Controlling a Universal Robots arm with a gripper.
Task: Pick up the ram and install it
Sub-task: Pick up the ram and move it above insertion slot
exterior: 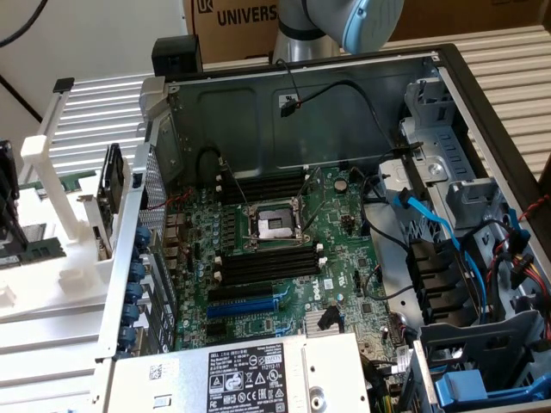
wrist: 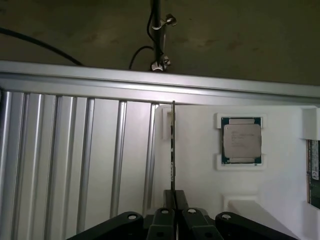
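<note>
In the wrist view the ram (wrist: 173,145) shows edge-on as a thin dark strip standing straight out from my gripper (wrist: 173,197). The two black fingers (wrist: 167,199) are shut on its near end. Its far end reaches a narrow slot in the white holder (wrist: 200,165); I cannot tell whether it rests in the slot or hangs free. The open computer case (exterior: 301,95) with its green motherboard (exterior: 340,228) lies in the middle of the exterior view. Long black slots with white end clips (exterior: 267,262) run beside the processor socket (exterior: 274,225).
A square silver processor chip (wrist: 241,140) sits in a pocket of the white holder. Another green stick (wrist: 314,172) lies at the holder's edge, seen in the exterior view as a green stick (exterior: 39,252). Ribbed aluminium table (wrist: 75,160), case walls, blue cables (exterior: 448,232) and a power supply (exterior: 250,374) surround the board.
</note>
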